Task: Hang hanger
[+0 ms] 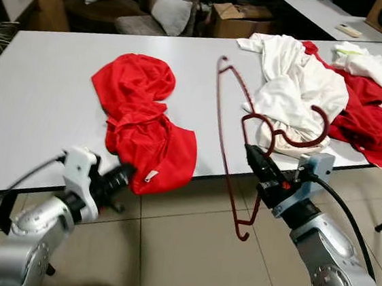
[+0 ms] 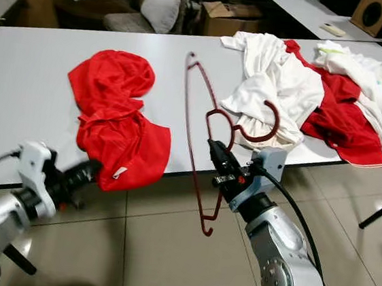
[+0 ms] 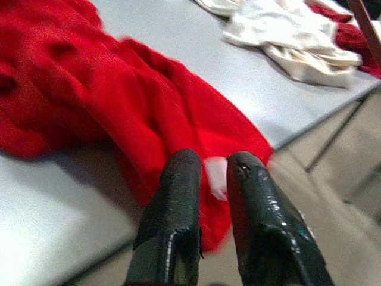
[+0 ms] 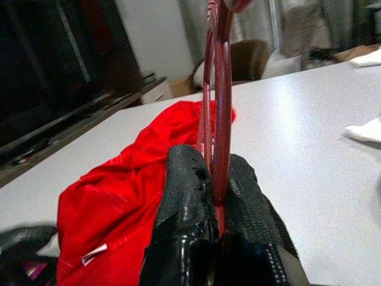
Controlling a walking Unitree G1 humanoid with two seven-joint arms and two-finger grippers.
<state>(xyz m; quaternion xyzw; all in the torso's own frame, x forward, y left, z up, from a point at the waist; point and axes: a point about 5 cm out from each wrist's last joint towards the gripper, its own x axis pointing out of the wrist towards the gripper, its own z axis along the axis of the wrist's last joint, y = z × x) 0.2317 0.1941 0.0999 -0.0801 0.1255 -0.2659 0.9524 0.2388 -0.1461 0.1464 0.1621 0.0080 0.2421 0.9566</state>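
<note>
Left eye view shows the white table (image 1: pixel 40 86) as the landmark: on its far right side lies a pile of white and red clothes (image 1: pixel 319 95), and nearer the front edge, w/ one corner hanging over it, lies the red garment (image 1: pixel 141 127). The dark red hanger (image 1: pixel 229 140) is held up in the air in front of the table edge, between the garment and the pile, tilted, its hook curling toward the pile. The right gripper (image 1: pixel 260 165) is clenched on the hanger near the neck; the wrist view shows both fingers pressing the thin bars. The left gripper (image 1: pixel 120 176) is at the hanging corner of the garment, just below the table edge; its fingers (image 3: pixel 172 202) are almost together, w/ a white label between the tips, but whether they really pinch the cloth I cannot tell. Risks, in my judgement: the hanger is thin and may rotate in the grip; its hook is near the pile and could snag there; if the left grip is weak, the garment may slide off the table.
</note>
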